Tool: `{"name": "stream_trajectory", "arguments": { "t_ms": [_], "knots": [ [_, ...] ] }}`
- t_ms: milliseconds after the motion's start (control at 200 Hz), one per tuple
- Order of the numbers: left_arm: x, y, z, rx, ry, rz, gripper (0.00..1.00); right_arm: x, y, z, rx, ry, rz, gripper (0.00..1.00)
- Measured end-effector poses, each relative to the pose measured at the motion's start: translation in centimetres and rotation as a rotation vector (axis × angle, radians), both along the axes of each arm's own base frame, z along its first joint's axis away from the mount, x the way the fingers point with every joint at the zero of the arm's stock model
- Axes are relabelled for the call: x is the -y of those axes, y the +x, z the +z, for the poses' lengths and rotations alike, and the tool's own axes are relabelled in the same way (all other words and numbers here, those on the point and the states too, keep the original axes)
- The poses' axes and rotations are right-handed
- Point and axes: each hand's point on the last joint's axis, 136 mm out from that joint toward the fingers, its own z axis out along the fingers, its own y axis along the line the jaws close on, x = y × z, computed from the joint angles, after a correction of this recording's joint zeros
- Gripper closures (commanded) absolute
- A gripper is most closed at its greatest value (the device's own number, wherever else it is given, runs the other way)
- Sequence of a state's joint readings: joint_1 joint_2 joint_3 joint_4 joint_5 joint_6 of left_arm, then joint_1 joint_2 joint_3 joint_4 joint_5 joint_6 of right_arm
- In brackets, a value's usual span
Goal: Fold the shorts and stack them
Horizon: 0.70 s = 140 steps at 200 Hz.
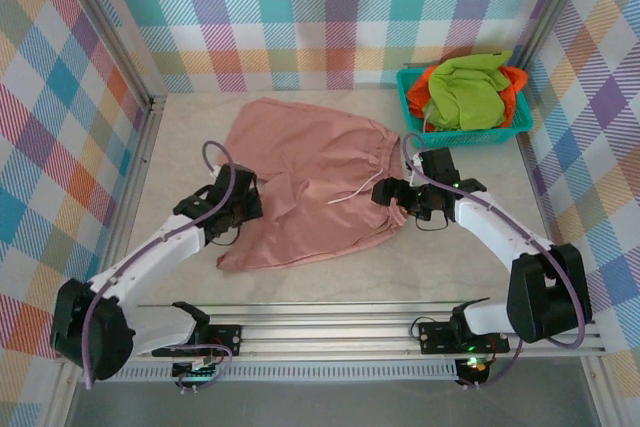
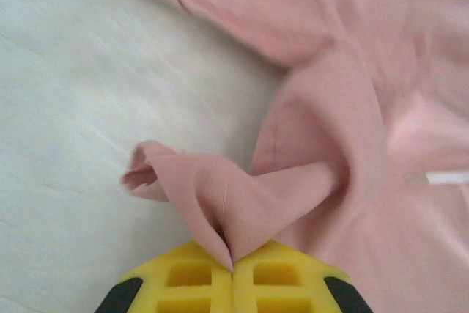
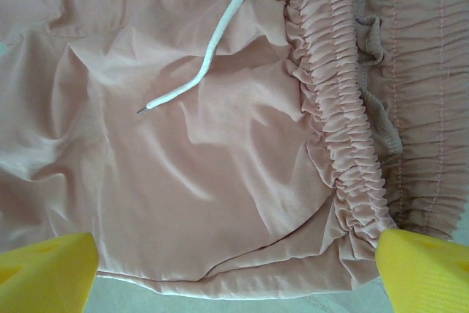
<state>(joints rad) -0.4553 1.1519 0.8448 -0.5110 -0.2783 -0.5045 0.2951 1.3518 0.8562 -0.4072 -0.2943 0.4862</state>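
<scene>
The left claw [image 2: 233,265] is clenched on a pinched fold of the dusty pink fabric shorts [image 2: 344,71], which lie spread on the pale desk [image 1: 440,267]. The right claw [image 3: 234,273] stands released over their gathered waistband [image 3: 344,122]. The lime green shorts [image 1: 470,92] and bright orange shorts [image 1: 428,77] sit in the teal plastic basket [image 1: 470,133].

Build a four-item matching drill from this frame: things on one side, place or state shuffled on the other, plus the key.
Things
1. pink shorts
2. lime green shorts
3. left claw
4. right claw

Place or state
A. open, over the gathered waistband
B. spread out on the table
C. shut, pinching a fold of pink fabric
D. heaped in the teal basket

Pairs: 1-B, 2-D, 3-C, 4-A
</scene>
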Motion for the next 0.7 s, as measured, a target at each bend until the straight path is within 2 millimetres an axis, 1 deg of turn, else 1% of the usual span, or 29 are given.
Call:
{"name": "stream_trajectory", "arguments": {
  "t_ms": [25, 55, 70, 95, 105, 115, 130, 205, 250, 315, 350, 415, 475, 545, 620, 700],
  "knots": [
    [-1.0, 0.2, 0.6, 0.023, 0.029, 0.029, 0.86, 0.0, 0.0, -0.1, -0.004, 0.001, 0.001, 0.03],
    [-2.3, 0.4, 1.0, 0.040, 0.064, 0.063, 0.68, -0.1, 0.0, -0.2, -0.007, 0.001, 0.002, 0.03],
    [-2.9, 0.4, 1.1, 0.043, 0.077, 0.080, 0.57, -0.1, 0.0, -0.3, -0.009, 0.001, 0.003, 0.03],
    [-4.1, 0.6, 1.2, 0.049, 0.102, 0.115, 0.34, -0.1, -0.1, -0.3, -0.012, 0.001, 0.004, 0.03],
    [-4.5, 0.7, 1.2, 0.049, 0.107, 0.129, 0.26, -0.1, -0.1, -0.4, -0.014, 0.001, 0.004, 0.03],
    [-5.0, 0.7, 1.2, 0.050, 0.115, 0.146, 0.22, -0.1, -0.1, -0.4, -0.015, 0.001, 0.004, 0.03],
    [-5.7, 0.9, 1.2, 0.049, 0.128, 0.165, 0.18, -0.1, -0.1, -0.4, -0.015, 0.001, 0.005, 0.03],
    [-9.2, 1.3, 0.7, 0.027, 0.169, 0.265, 0.13, -0.1, -0.1, -0.5, -0.017, 0.001, 0.006, 0.03],
    [-10.8, 1.4, 0.1, -0.002, 0.184, 0.306, 0.08, -0.2, -0.1, -0.5, -0.017, 0.001, 0.007, 0.03],
    [-12.1, 1.9, -0.2, -0.044, 0.189, 0.336, 0.02, -0.2, -0.2, -0.5, -0.020, 0.000, 0.010, 0.02],
    [-12.2, 2.3, 0.1, -0.050, 0.176, 0.332, 0.00, -0.3, -0.2, -0.5, -0.021, 0.001, 0.012, 0.02],
    [-11.0, 3.4, 1.2, -0.030, 0.111, 0.286, 0.00, -0.4, -0.3, -0.5, -0.021, 0.004, 0.018, 0.02],
    [-9.1, 4.3, 2.4, 0.001, 0.016, 0.223, 0.00, -0.5, -0.4, -0.4, -0.021, 0.008, 0.026, 0.02],
    [-6.9, 4.7, 3.0, 0.019, -0.093, 0.156, 0.00, -0.8, -0.5, -0.4, -0.024, 0.014, 0.039, 0.01],
    [-4.5, 4.8, 2.7, 0.013, -0.198, 0.093, 0.00, -1.4, -0.5, -0.5, -0.031, 0.019, 0.063, 0.01],
    [-2.0, 4.3, 1.0, -0.025, -0.281, 0.035, 0.00, -2.5, -0.1, -0.5, -0.038, 0.019, 0.095, 0.00]
  ]
}}
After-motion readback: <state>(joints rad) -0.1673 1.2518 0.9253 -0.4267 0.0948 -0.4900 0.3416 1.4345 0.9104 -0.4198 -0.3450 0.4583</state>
